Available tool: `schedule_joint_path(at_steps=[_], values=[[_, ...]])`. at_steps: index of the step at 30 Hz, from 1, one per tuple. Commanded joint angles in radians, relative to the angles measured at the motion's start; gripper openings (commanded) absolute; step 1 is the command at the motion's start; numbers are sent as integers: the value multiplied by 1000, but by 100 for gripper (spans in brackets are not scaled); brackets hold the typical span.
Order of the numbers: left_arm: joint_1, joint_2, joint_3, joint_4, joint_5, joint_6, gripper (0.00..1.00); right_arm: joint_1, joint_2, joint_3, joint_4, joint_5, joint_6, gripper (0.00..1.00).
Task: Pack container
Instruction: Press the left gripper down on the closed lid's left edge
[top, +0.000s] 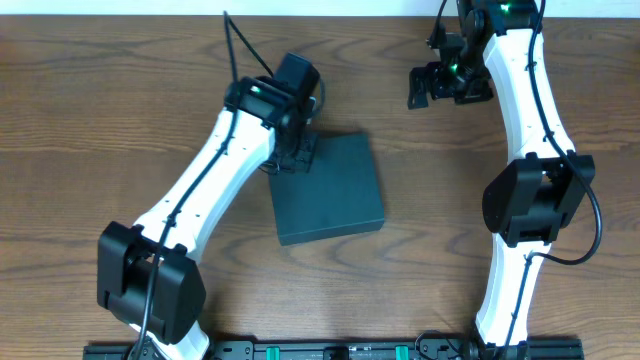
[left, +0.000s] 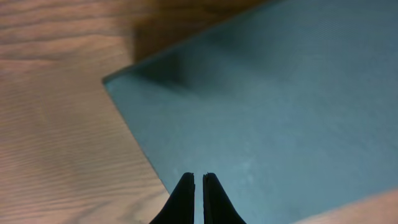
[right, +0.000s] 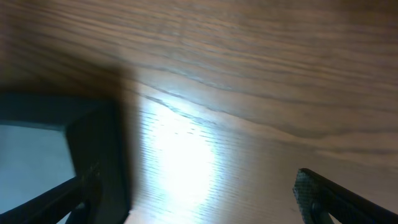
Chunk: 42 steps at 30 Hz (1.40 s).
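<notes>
The container (top: 330, 190) is a dark teal-black square box lying flat in the middle of the table with its lid down. In the left wrist view its matte top (left: 280, 93) fills the right side. My left gripper (top: 288, 158) is at the box's far left corner; its fingers (left: 199, 177) are shut and empty well above the lid. My right gripper (top: 428, 86) is far off at the back right, over bare wood. Its fingers (right: 189, 186) are spread wide and empty.
The wooden table (top: 120, 120) surrounds the box on all sides. In the right wrist view a dark boxy shape (right: 93, 143) with a pale face sits at the left edge, by the left finger; I cannot tell what it is.
</notes>
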<state>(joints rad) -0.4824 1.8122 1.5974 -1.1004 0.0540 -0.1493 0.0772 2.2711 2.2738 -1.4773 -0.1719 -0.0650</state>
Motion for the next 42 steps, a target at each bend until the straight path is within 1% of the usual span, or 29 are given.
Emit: schedule_joint_path(at_steps=[1, 5, 6, 7, 11, 12, 17, 42], values=[[0, 12, -12, 8, -118, -66, 6, 16, -1, 20, -12, 71, 5, 99], [0, 12, -12, 13, -118, -70, 7, 38, -1, 20, -16, 87, 5, 99], [1, 12, -12, 14, -118, -70, 29, 45, -1, 20, -15, 93, 4, 99], [1, 12, -12, 14, -118, -70, 45, 50, -1, 20, -14, 95, 4, 99], [1, 12, -12, 15, -118, -70, 94, 67, -1, 20, -6, 97, 4, 99], [1, 11, -11, 19, -118, -70, 99, 69, -1, 20, -3, 97, 4, 99], [6, 11, -11, 51, -119, -70, 99, 72, -1, 20, 7, 97, 4, 99], [13, 11, -11, 52, -119, -70, 99, 72, -1, 20, 8, 97, 4, 99]])
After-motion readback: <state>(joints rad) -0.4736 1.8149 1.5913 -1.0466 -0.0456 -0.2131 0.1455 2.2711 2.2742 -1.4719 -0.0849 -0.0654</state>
